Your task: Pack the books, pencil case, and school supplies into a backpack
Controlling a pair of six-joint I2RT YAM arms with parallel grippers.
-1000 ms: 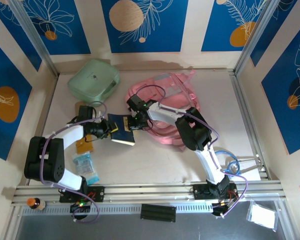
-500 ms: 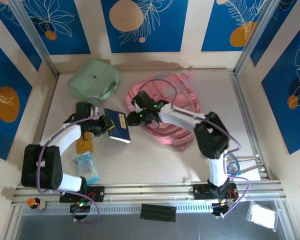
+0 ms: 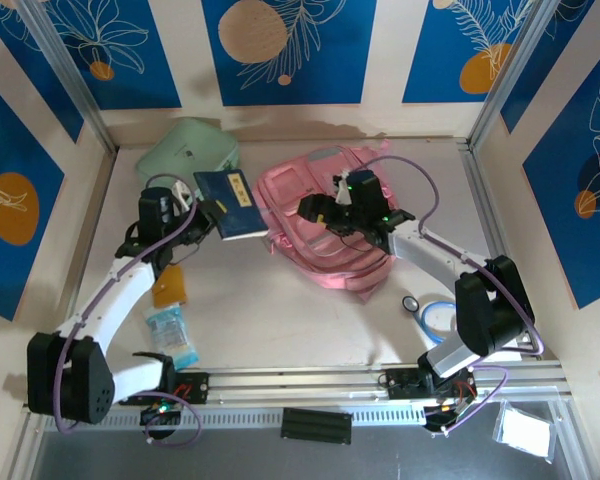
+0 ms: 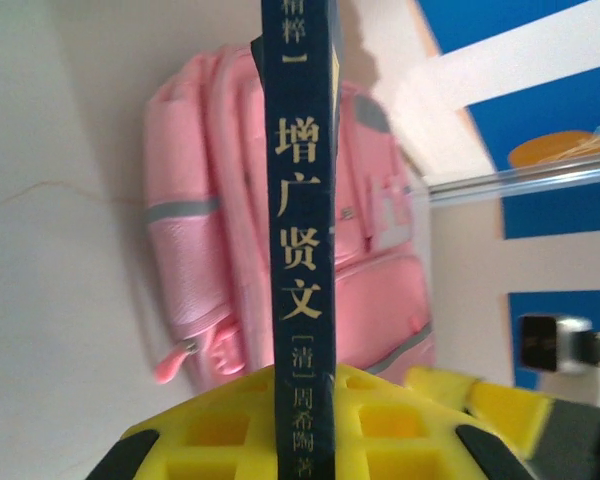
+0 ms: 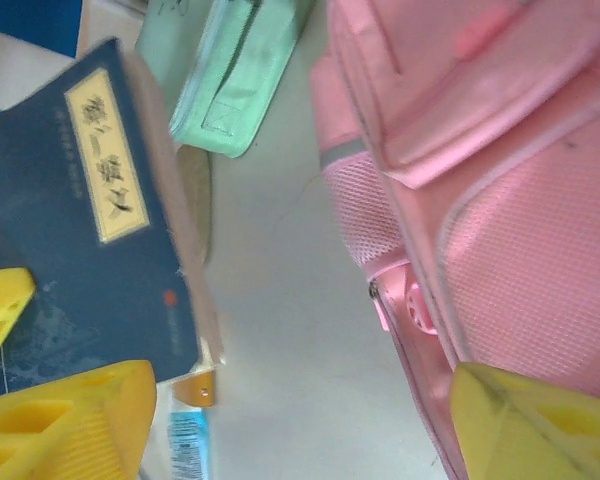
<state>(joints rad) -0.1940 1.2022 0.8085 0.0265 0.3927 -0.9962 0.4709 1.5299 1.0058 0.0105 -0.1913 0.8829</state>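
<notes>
Far-left on the table (image 3: 280, 320): left gripper (image 3: 198, 212) is clamped on the navy book (image 3: 228, 200), pads pinching it at the spine's end. The book sits just beside the mint-green case (image 3: 180, 155); can't tell if it's clear of the surface. Backpack (image 3: 320, 260) lies flat at far-centre, front pockets up. Right gripper (image 3: 315, 212) hangs over the backpack's left half, jaws wide, nothing between them.

Step in hand, my read: get this book into the backpack. No view tells me whether the main compartment is open. A zip pull (image 5: 405, 303) shows at the bag's edge, no gap visible beside it.

How I'd run it:
- Right first: take the flap or zip edge and lift it to make a mouth.
- Left then crosses slowly. The grip is on one end only, so there's a long overhang.
- Lead with the free end and enter along the opening, not across it.
- Release only once most of the book is inside.

Risks: the book pivots in the pads, or snags the fabric and drags the backpack.
</notes>
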